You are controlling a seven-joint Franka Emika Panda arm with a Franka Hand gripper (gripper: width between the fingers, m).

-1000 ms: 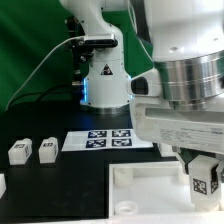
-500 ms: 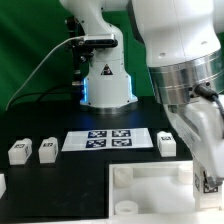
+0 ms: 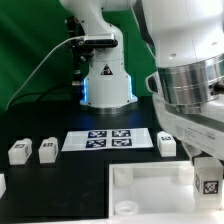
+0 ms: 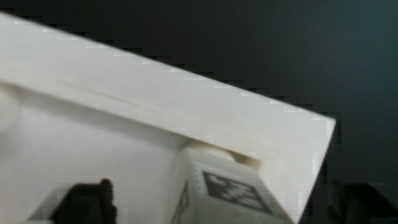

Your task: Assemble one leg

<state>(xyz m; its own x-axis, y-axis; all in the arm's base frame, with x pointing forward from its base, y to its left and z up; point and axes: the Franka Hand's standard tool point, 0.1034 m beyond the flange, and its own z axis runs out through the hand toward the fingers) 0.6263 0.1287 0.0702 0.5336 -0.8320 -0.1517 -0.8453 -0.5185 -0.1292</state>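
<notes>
Gripper (image 3: 207,168) partly open around small white blocky plastic leg (image 3: 207,182) with fiducial tag, at corner of large flat white square top (image 3: 150,190) on black worktop (image 3: 50,190). Risk: misaligned with socket, leg jams or tilts.

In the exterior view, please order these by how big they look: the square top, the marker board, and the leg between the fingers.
1. The square top, largest.
2. The marker board.
3. The leg between the fingers, smallest, although it is near the camera, which enlarges it.
</notes>
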